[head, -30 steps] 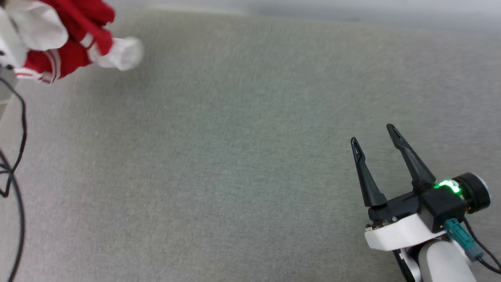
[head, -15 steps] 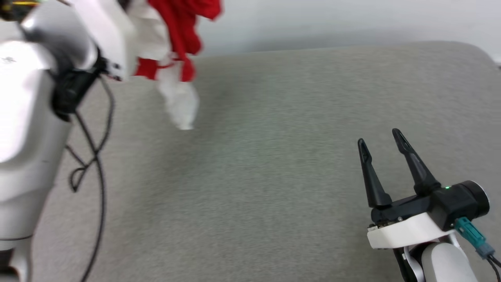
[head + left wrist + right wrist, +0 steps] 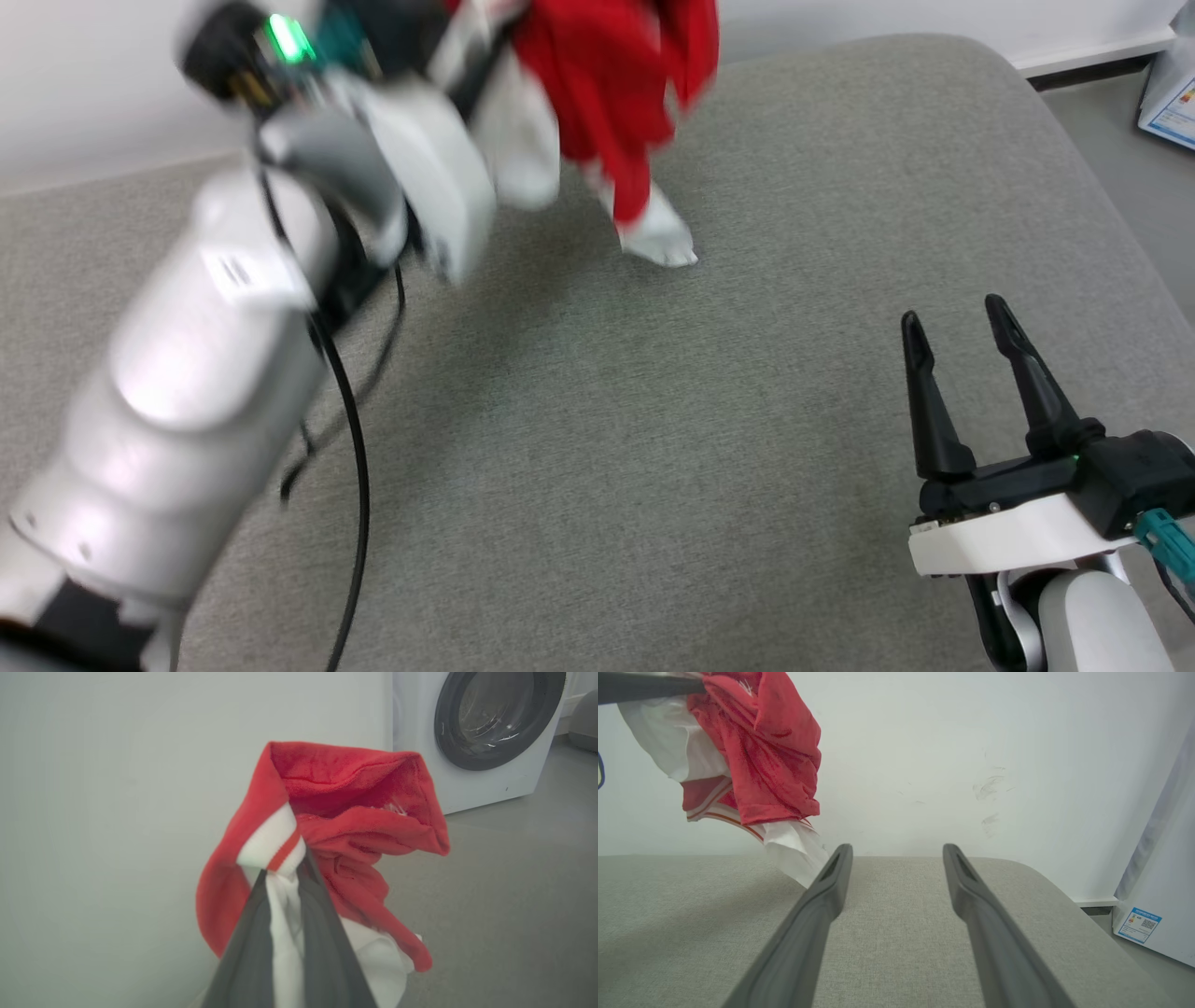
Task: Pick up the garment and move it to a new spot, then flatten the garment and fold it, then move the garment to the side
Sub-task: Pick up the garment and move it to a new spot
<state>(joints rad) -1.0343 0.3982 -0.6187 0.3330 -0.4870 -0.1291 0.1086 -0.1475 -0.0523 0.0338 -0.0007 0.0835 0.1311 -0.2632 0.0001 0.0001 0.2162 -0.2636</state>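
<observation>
My left claw (image 3: 284, 873) is clamped on the shirt (image 3: 350, 826), which hangs bunched over the grey worktop's (image 3: 653, 467) far side. My right claw (image 3: 952, 315) sits wide apart, holding nothing.

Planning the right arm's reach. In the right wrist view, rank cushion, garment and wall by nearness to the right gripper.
1. grey cushion, just under the right gripper.
2. garment, hanging ahead, upper left.
3. wall, behind both.

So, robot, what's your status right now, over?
Left gripper shut on garment, hanging over cushion. Right gripper open, empty. Black cable dangles near left arm.
</observation>
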